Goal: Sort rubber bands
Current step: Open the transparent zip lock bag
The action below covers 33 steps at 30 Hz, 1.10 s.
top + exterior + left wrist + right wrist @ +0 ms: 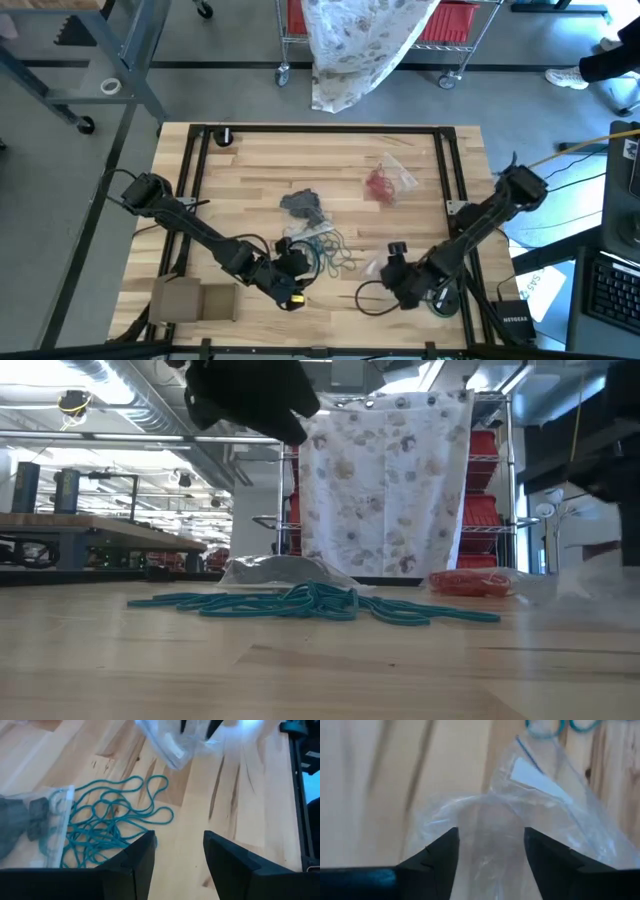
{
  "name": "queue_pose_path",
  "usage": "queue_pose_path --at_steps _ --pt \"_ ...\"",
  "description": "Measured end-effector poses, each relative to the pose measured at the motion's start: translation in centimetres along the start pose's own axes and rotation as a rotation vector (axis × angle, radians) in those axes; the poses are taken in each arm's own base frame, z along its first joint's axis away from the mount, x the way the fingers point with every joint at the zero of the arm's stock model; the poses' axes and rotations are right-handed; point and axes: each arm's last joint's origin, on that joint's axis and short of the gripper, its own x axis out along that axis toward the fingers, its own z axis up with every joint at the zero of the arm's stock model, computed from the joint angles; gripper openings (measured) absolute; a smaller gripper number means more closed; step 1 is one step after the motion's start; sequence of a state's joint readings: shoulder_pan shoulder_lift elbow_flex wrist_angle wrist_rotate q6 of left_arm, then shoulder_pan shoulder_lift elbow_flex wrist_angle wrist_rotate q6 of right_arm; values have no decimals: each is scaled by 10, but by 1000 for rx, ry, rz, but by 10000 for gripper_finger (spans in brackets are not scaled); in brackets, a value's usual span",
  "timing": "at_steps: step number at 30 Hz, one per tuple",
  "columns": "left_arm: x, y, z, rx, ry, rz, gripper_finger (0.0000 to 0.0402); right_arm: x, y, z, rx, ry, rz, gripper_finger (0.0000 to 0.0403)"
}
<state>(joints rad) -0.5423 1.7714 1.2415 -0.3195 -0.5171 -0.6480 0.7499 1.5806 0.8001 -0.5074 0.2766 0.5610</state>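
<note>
Altogether three clear bags [390, 178] and one teal rubber-band pile [330, 252]; both grippers' fingers [137, 857] part open, holding nothing.

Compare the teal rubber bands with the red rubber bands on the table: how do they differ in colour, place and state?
The teal rubber bands lie loose, spread in a tangle on the bare wood; the red rubber bands sit bunched inside a clear bag. The teal ones lie near the left gripper; the red ones lie farther back, away from both arms. Both are heaps of thin loops resting on the table, held by neither gripper.
</note>
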Motion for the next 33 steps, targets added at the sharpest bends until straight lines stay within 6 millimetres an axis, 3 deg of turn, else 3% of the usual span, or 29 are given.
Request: queue_pose_path --at_steps 3,6,8,13,17,25,33 --pt "0 -2 2 -11 -23 -17 159 7 0 4 19 7 -20 145" --pt "0 -2 3 -8 -28 -21 159 3 2 11 -3 -49 -59 44" --pt "0 -3 4 -6 -36 -25 159 -6 3 18 -19 -91 -61 15" --pt "0 -3 6 -51 -50 -35 159 -36 9 43 -41 -281 -53 12" --pt "2 -5 8 -137 -74 -52 159 -46 21 58 -106 -475 -55 4" --pt "13 2 13 -346 -191 -144 159 -27 41 64 -320 -580 -178 1" --pt "22 13 16 -424 -237 -166 159 -15 55 57 -438 -601 -370 0"
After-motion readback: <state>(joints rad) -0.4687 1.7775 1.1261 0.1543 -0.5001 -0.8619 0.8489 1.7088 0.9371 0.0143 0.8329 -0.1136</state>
